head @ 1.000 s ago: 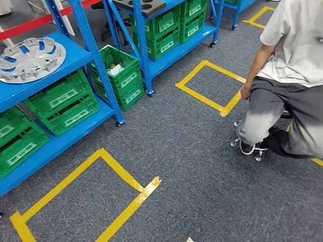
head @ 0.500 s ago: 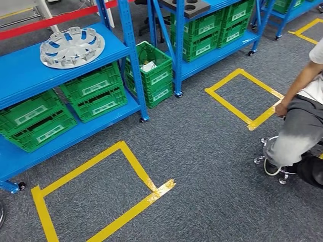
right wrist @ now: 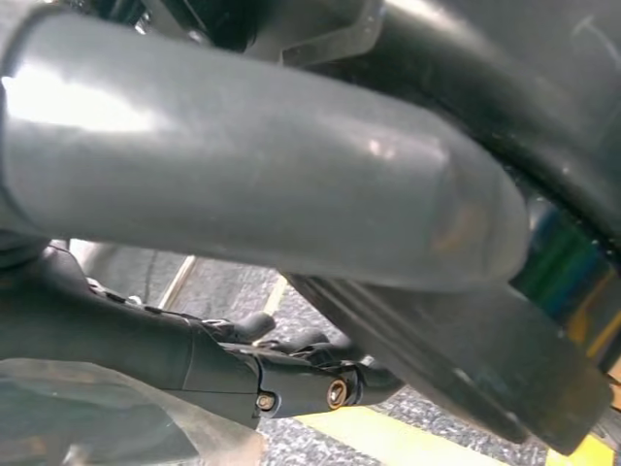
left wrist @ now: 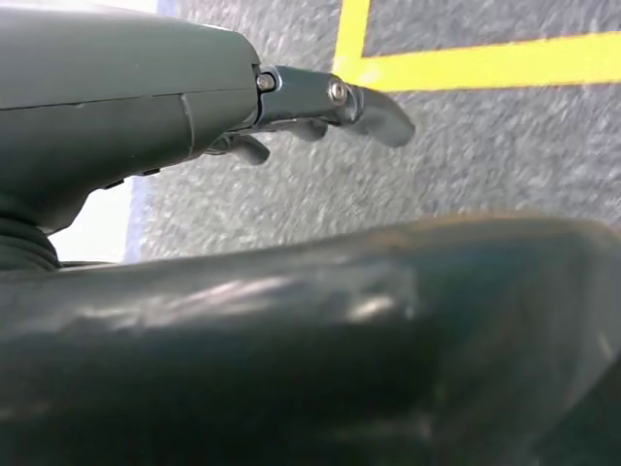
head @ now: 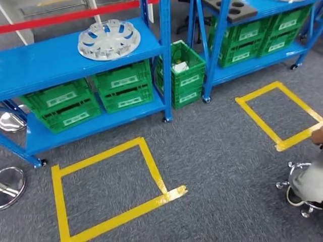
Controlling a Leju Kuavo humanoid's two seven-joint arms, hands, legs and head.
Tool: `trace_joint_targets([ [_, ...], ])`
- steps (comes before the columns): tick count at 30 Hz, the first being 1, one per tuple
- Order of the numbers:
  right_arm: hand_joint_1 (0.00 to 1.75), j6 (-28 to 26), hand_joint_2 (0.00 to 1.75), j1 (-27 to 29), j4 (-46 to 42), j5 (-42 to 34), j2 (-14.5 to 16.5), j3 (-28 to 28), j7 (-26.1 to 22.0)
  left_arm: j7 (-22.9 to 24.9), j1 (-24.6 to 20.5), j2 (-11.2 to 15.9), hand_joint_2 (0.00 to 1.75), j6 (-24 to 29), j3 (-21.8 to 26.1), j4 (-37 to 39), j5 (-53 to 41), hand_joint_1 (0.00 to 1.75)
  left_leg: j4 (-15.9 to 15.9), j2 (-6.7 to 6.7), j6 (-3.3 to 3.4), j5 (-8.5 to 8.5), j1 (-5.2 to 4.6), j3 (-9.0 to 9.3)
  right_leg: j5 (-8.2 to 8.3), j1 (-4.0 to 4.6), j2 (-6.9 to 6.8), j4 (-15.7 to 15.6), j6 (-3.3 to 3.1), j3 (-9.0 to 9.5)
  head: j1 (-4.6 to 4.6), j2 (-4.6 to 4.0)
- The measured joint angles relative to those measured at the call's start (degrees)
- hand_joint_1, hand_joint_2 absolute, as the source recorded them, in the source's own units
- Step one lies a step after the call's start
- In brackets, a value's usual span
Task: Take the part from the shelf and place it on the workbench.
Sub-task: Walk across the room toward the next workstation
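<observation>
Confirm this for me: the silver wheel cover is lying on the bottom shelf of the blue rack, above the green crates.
Not quite. The head view shows the silver wheel cover lying on the upper shelf of the blue rack, not the bottom one. The green crates do sit below it, on the lower shelf.

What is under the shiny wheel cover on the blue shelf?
Below the wheel cover, under its blue shelf board, sit green crates. What is inside them is hidden.
</observation>
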Motion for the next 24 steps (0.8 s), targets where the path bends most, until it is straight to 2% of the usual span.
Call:
trace_joint_targets([
  [1,0.0,0.0,0.0,0.0,0.0,-0.1,0.0,0.0,0.0,0.1,0.1,0.0,0.0,0.0,0.0,0.0,-0.1,0.0,0.7,0.96,-0.23,-0.37,-0.06,-0.4,-0.13,-0.01,-0.76,0.0,-0.24,0.2,-0.35,0.01],
  [2,0.0,0.0,0.0,0.2,0.0,-0.2,0.0,0.0,0.0,0.2,0.0,0.0,0.0,-0.1,-0.1,0.0,-0.3,0.0,2.5,2.5,-0.53,-1.15,-0.09,-1.25,-0.3,-0.03,-1.65,0.0,-0.48,0.48,-0.56,0.0],
  [4,0.0,0.0,0.0,0.5,0.0,-0.3,-0.1,0.0,0.1,0.2,-0.4,-0.1,0.0,-0.1,-0.2,0.0,-0.4,0.0,9.0,5.75,-1.01,-3.63,-0.12,-4.69,-0.78,0.25,-3.48,-0.1,-1.12,0.97,-1.1,0.01],
  [5,0.0,0.0,0.0,0.6,0.0,-0.4,-0.1,0.0,0.1,0.2,-0.5,-0.2,0.0,-0.2,-0.3,0.0,-0.4,0.0,12.6,6.41,-0.98,-4.72,-0.1,-6.8,-1.05,0.45,-4.4,-0.1,-1.36,1.16,-1.09,0.0],
  [6,0.0,0.0,0.0,0.7,0.0,-0.4,-0.1,0.0,0.1,0.2,-0.5,-0.3,0.0,-0.2,-0.3,0.0,-0.4,0.0,15.1,6.67,-0.73,-5.01,-0.17,-8.41,-1.34,0.68,-5.19,-0.1,-1.6,1.38,-1.12,0.0],
  [7,0.0,0.0,0.0,0.8,0.0,-0.4,-0.1,0.0,0.2,0.2,-0.4,-0.3,0.0,-0.3,-0.4,0.0,-0.5,0.0,15.8,6.74,-0.25,-4.28,-0.35,-9.17,-1.63,0.94,-5.9,-0.1,-1.79,1.67,-1.14,-0.01],
  [8,0.0,0.0,0.0,0.8,0.0,-0.4,-0.1,0.0,0.2,0.2,-0.4,-0.4,0.0,-0.3,-0.4,0.0,-0.5,0.0,14.5,6.79,0.5,-2.56,-0.69,-8.98,-1.93,1.27,-6.58,-0.2,-1.95,2.06,-1.16,-0.01],
  [9,0.0,0.0,0.0,0.9,0.0,-0.4,-0.1,0.0,0.3,0.2,-0.3,-0.4,0.0,-0.3,-0.4,0.0,-0.5,0.0,11.4,7.15,1.74,-0.13,-1.35,-7.9,-2.25,1.64,-7.27,-0.3,-2.16,2.58,-1.18,-0.01],
  [11,0.0,0.0,0.0,1.2,0.1,-0.3,0.2,0.0,0.4,0.2,-0.4,-0.3,0.0,-0.2,-0.4,0.0,-0.4,0.0,5.2,9.88,5.06,2.82,-3.06,-5.24,-2.88,2.08,-8.7,-1.0,-2.47,3.32,-0.61,-0.01],
  [12,0.0,0.0,0.0,1.4,0.1,-0.3,0.3,0.0,0.4,0.2,-0.5,-0.3,0.0,-0.2,-0.4,0.0,-0.4,0.0,2.8,11.12,6.37,3.07,-3.85,-4.09,-3.11,2.11,-9.47,-1.4,-2.51,3.53,-0.34,-0.01],
  [13,0.0,0.0,0.0,1.5,0.1,-0.2,0.3,0.0,0.4,0.2,-0.5,-0.3,0.0,-0.2,-0.4,0.0,-0.4,0.0,1.7,11.94,7.08,2.59,-4.35,-3.45,-3.22,2.03,-10.2,-1.9,-2.43,3.62,-0.09,-0.01],
  [14,0.0,0.0,0.0,1.5,0.1,-0.2,0.2,0.0,0.5,0.2,-0.5,-0.4,0.0,-0.1,-0.4,0.0,-0.4,0.0,0.6,11.57,7.18,2.41,-4.55,-2.92,-3.25,2.03,-10.97,-2.5,-2.28,3.95,-0.16,-0.01],
  [15,0.0,0.0,0.0,1.5,0.1,-0.1,0.1,0.0,0.5,0.2,-0.4,-0.4,0.0,-0.1,-0.4,0.0,-0.3,0.0,-0.7,10.9,7.02,2.41,-4.29,-2.19,-3.36,2.06,-11.47,-3.0,-2.2,4.38,-0.31,-0.01],
  [16,0.0,0.0,0.0,1.6,0.0,-0.1,0.1,0.0,0.6,0.1,-0.2,-0.4,0.0,-0.1,-0.4,0.0,-0.3,0.0,-1.8,10.18,6.71,2.69,-3.88,-1.46,-3.55,2.17,-10.81,-3.1,-2.05,4.7,-0.25,-0.01],
  [17,0.0,0.0,0.0,1.5,0.0,-0.1,0.0,0.0,0.5,0.0,-0.2,-0.5,0.0,-0.1,-0.4,0.0,-0.3,0.0,-2.9,9.42,6.39,3.01,-3.38,-0.65,-4.13,2.22,-9.4,-2.1,-1.85,4.4,-0.16,-0.01],
  [18,0.0,0.0,0.0,1.4,0.0,-0.1,0.0,0.0,0.5,-0.1,-0.2,-0.6,0.0,-0.2,-0.4,0.0,-0.2,0.0,-3.9,8.71,5.99,3.24,-2.84,0.07,-5.07,2.21,-7.54,0.2,-1.56,3.27,-0.02,-0.01],
  [19,0.0,0.0,0.0,1.2,0.0,-0.1,0.0,0.0,0.4,-0.2,-0.3,-0.8,0.0,-0.3,-0.4,0.0,-0.2,0.0,-4.2,8.03,5.63,3.21,-2.59,0.42,-6.21,2.14,-5.78,3.6,-1.15,1.3,0.17,-0.01],
  [20,0.0,0.0,0.0,1.0,0.0,-0.1,0.0,0.0,0.2,-0.3,-0.5,-0.9,0.0,-0.3,-0.4,0.0,-0.2,0.0,-4.3,7.32,5.27,3.02,-2.28,0.69,-7.39,2.06,-4.91,7.4,-0.73,-0.98,0.19,-0.01],
  [21,0.0,0.0,0.0,0.7,0.0,-0.1,-0.1,0.0,0.2,-0.4,-0.5,-1.0,0.0,-0.4,-0.4,0.0,-0.1,0.0,-4.3,6.53,4.8,2.71,-1.94,1.05,-7.86,2.03,-4.62,10.2,-0.25,-2.84,0.18,-0.01],
  [22,0.0,0.1,0.0,0.5,0.0,-0.1,-0.1,0.0,0.2,-0.4,-0.5,-1.0,0.0,-0.4,-0.4,0.0,0.0,0.0,-4.3,5.71,4.25,2.33,-1.58,1.54,-7.22,1.97,-4.54,11.4,0.23,-3.85,0.21,-0.01],
  [23,0.0,0.1,0.0,0.3,0.0,0.0,-0.1,0.0,0.2,-0.4,-0.4,-1.0,0.0,-0.5,-0.4,0.0,0.1,0.0,-4.1,4.84,3.68,1.93,-1.19,2.11,-5.37,1.83,-4.48,10.5,0.77,-3.86,0.19,-0.01],
  [24,0.0,0.2,0.0,0.2,0.0,0.1,-0.1,0.0,0.3,-0.4,-0.4,-1.0,0.0,-0.6,-0.4,0.0,0.3,0.0,-3.8,3.96,3.03,1.44,-0.79,2.64,-2.56,1.53,-4.17,7.8,1.43,-3.05,0.19,-0.01],
])
